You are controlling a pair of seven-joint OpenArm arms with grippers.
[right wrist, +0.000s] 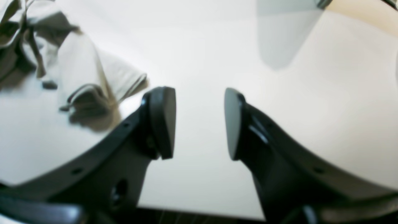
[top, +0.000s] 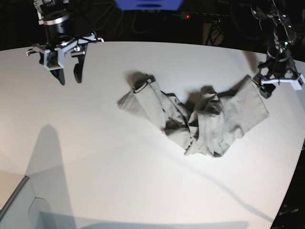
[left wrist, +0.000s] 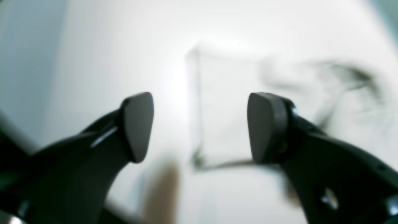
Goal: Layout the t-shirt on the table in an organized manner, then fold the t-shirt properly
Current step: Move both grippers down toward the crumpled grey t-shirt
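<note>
The light grey-beige t-shirt [top: 200, 119] lies crumpled and twisted in the middle of the white table [top: 95, 143], with one end toward the left [top: 138, 93] and a flatter end at the right [top: 250, 107]. My left gripper [top: 281, 88] hovers just right of that flatter end. It stands open in the left wrist view [left wrist: 202, 127], with nothing between its fingers and the blurred t-shirt [left wrist: 227, 109] beyond them. My right gripper [top: 69, 74] hangs above the table, left of the shirt and apart from it. It is open and empty [right wrist: 200, 123], with a t-shirt sleeve [right wrist: 84, 81] at its upper left.
A grey box corner [top: 19, 205] sits at the front left. The table's curved edge [top: 295, 162] runs down the right side. Cables and a blue object [top: 147, 4] lie behind the far edge. A shadow [top: 47, 148] falls on the left of the tabletop.
</note>
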